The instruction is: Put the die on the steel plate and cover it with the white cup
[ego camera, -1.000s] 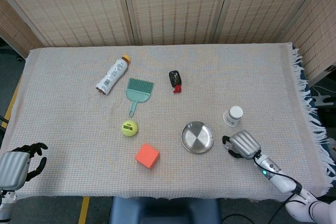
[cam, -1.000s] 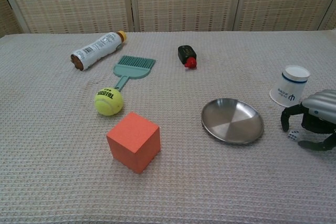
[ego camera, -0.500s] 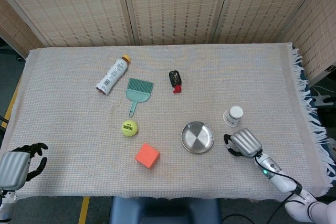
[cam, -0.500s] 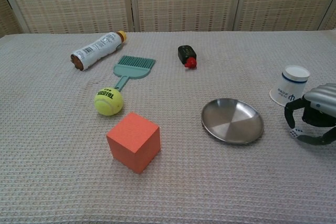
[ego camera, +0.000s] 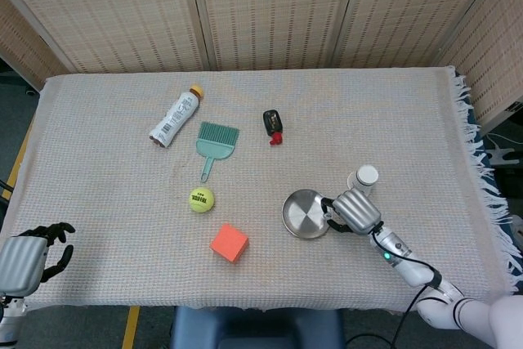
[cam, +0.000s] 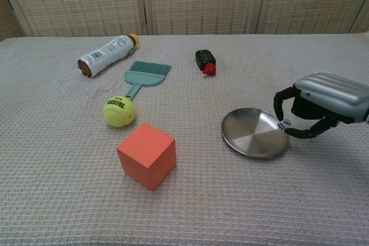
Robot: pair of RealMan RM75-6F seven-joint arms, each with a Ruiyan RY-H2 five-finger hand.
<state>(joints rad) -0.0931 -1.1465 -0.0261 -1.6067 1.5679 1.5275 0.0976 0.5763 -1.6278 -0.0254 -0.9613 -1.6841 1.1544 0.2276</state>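
The right hand (cam: 316,106) pinches the small white die (cam: 283,125) between its dark fingertips, holding it just over the right rim of the steel plate (cam: 251,133); in the head view the same hand (ego camera: 353,211) sits against the plate's right edge (ego camera: 296,217). The white cup (ego camera: 364,177) stands upside down just beyond the hand, on the far right side; in the chest view the hand hides it. The left hand (ego camera: 33,254) hangs at the near left corner of the table, well apart from everything, fingers loosely curled and holding nothing. Left of the plate lie an orange cube (cam: 146,155) and a tennis ball (cam: 119,111). Farther back are a green brush (cam: 144,74), a bottle (cam: 106,54) lying on its side, and a small black object with a red tip (cam: 205,61).
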